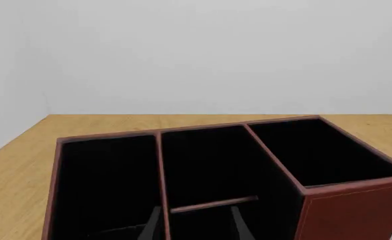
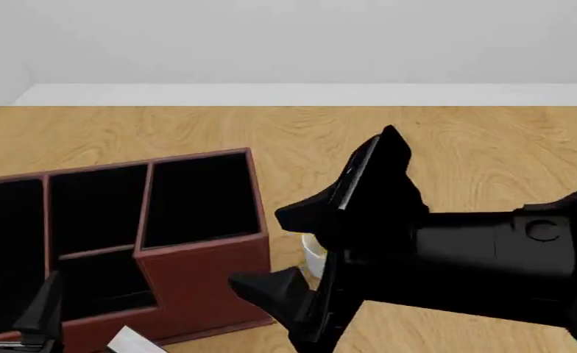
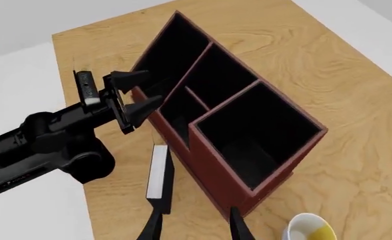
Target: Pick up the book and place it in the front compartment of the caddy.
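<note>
The book (image 3: 158,171), thin with a white face and dark cover, stands upright on the table against the caddy's (image 3: 213,170) low side; only a white corner of the book (image 2: 135,339) shows in the front view. The red-brown caddy (image 2: 205,276) has black sections, and the low-walled one (image 2: 105,283) faces the arms. My left gripper (image 3: 149,89) hovers open over that low section, with its fingers (image 1: 239,225) empty. My right gripper (image 2: 259,250) hangs open and empty high above the caddy's corner, and the book is near one of its fingertips (image 3: 152,225).
A white-and-yellow mug (image 3: 309,229) stands on the wooden table just right of the caddy, mostly hidden behind my right arm (image 2: 485,265) in the front view. The table's near edge runs close to the book.
</note>
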`<state>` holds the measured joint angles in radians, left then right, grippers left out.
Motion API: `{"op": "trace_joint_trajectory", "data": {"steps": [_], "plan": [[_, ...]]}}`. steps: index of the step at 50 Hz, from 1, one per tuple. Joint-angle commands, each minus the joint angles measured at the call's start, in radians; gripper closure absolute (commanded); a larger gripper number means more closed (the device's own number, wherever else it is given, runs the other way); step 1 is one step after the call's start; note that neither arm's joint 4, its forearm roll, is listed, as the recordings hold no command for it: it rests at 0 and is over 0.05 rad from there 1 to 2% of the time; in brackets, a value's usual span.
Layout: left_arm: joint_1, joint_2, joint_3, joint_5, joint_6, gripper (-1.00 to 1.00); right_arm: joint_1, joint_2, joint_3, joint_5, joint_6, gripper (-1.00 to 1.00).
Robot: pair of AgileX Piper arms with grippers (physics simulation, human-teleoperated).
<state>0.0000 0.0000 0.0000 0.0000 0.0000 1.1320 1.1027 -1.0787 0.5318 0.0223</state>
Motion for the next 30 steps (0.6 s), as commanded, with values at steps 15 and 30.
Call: {"op": "trace_joint_trajectory", "data": {"steps": [15, 30], "plan": [[0.000, 0.000, 0.000, 0.000, 0.000, -1.00, 0.134, 0.255, -0.046, -0.117, 0.109, -1.00], [0.000, 0.000, 0.000, 0.000, 0.000, -1.00, 0.156, 0.359, -0.024, -0.188, 0.154, -1.00]]}}
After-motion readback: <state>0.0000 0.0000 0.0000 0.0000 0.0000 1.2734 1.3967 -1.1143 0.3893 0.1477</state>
